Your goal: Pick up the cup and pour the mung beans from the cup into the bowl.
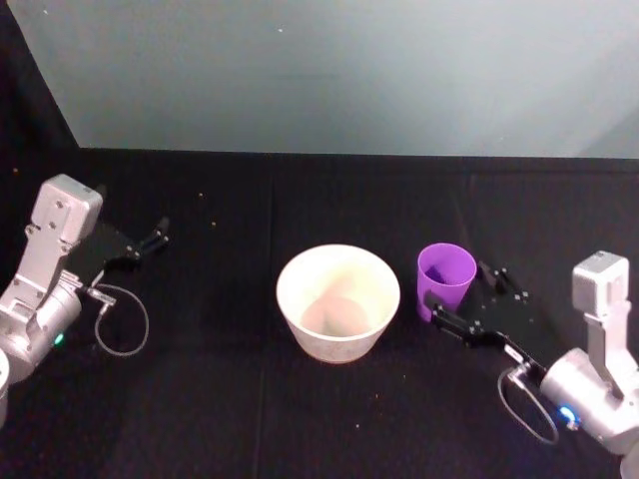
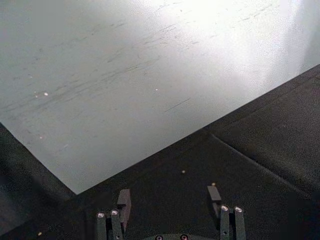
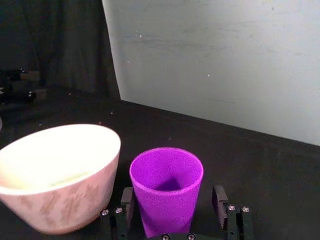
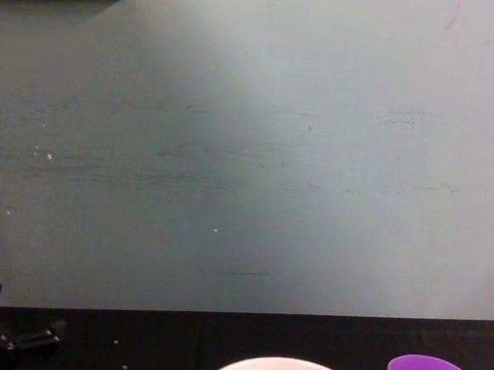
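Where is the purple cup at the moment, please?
In the head view the cup stands right of centre, just right of the bowl, with the open right gripper straddling it.

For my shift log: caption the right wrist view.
Open right end effector flanks the upright purple cup, pale bowl beside it.

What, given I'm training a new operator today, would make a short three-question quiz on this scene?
1. True or false: the cup stands upright to the robot's right of the bowl.
2. The right claw is: A) open, straddling the cup; B) shut on the bowl; C) tipping the cup over the bowl.
3. Fill in: the idle left claw, at the left of the table, is ___.
Key: 1 true; 2 A; 3 open.
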Tool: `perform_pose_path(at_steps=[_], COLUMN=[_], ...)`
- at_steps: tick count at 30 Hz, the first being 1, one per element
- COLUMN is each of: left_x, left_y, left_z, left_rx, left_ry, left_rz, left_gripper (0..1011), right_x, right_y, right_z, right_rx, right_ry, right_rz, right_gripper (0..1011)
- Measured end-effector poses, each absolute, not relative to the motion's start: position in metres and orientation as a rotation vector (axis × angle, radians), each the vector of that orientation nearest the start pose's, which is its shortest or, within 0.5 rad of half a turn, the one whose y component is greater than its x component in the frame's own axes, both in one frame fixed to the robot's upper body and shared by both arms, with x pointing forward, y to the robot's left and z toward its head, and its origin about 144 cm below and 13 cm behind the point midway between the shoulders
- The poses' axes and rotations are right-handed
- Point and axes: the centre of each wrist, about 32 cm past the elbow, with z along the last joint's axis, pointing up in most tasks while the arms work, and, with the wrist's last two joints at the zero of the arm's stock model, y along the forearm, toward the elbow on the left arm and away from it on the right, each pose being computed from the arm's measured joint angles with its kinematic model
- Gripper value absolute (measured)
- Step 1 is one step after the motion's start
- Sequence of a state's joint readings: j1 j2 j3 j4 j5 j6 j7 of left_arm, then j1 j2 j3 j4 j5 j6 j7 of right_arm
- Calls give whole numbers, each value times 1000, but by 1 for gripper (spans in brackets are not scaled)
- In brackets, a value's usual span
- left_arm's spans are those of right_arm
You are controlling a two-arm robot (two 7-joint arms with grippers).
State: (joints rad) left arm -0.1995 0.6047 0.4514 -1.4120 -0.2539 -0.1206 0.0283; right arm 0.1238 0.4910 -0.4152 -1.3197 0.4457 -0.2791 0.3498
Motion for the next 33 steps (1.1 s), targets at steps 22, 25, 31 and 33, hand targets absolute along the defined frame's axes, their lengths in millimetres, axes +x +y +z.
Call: perform_pose_path(at_steps=[22,25,31,33], left_x=[489,489,489,489], left_y=[310,310,310,310], left_z=[1140,1140,1140,1140], left_rx=[304,304,304,304], left_ry=[-285,-285,-285,-285], left_rz=[1248,1248,1248,1248], left_gripper=[1000,1000,1000,1000], right_x=[487,487,487,487], right_y=[-277,-278,-278,-278], right_z=[1096,1096,1096,1096], right_rx=[-57,-57,-57,-56], right_ry=[-41,-41,-41,-41], right_rz=[-948,-948,-949,-949], right_gripper=[1000,1002,889,824])
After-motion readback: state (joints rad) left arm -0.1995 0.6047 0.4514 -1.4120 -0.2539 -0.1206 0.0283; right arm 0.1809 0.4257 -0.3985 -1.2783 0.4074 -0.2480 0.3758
